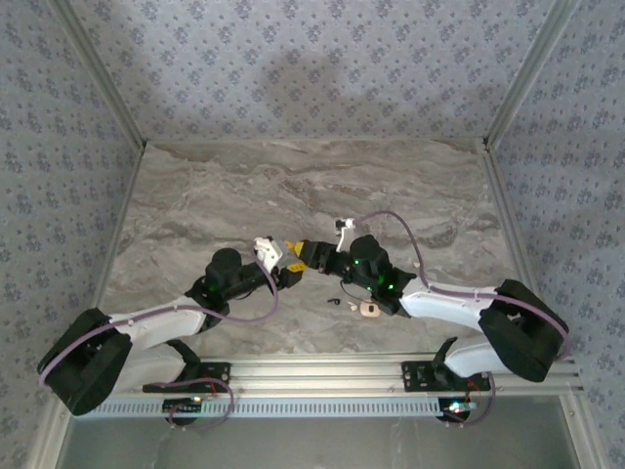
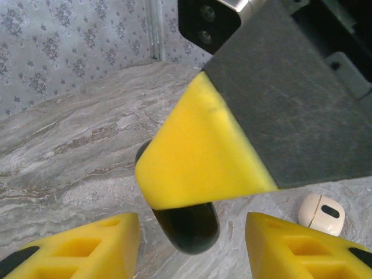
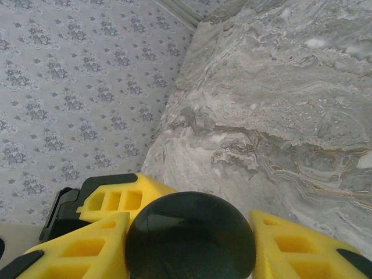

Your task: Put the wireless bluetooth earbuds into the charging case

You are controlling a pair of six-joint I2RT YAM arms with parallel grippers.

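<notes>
We see the right gripper [image 3: 190, 218] pinching a black round disc [image 3: 190, 235] over the marble tabletop [image 1: 293, 186]. The left gripper [image 2: 192, 216] faces it with jaws spread wide, the disc sitting in the gap clear of both. The beige charging case [image 1: 368, 310] lies on the table beside the right arm, closed. One tiny black earbud [image 1: 337, 301] rests near it, apart.

Over the grey marble table [image 2: 70, 145], the right gripper [image 2: 186, 197], one yellow fingertip [image 2: 200, 151] uppermost, covers the top of a black disc [image 2: 186, 229] between the wide-spread yellow fingers [image 2: 87, 250] of the left gripper [image 2: 189, 256], the pale charging case [image 2: 321, 213] lying near, a patterned wall [image 2: 70, 35] behind.
</notes>
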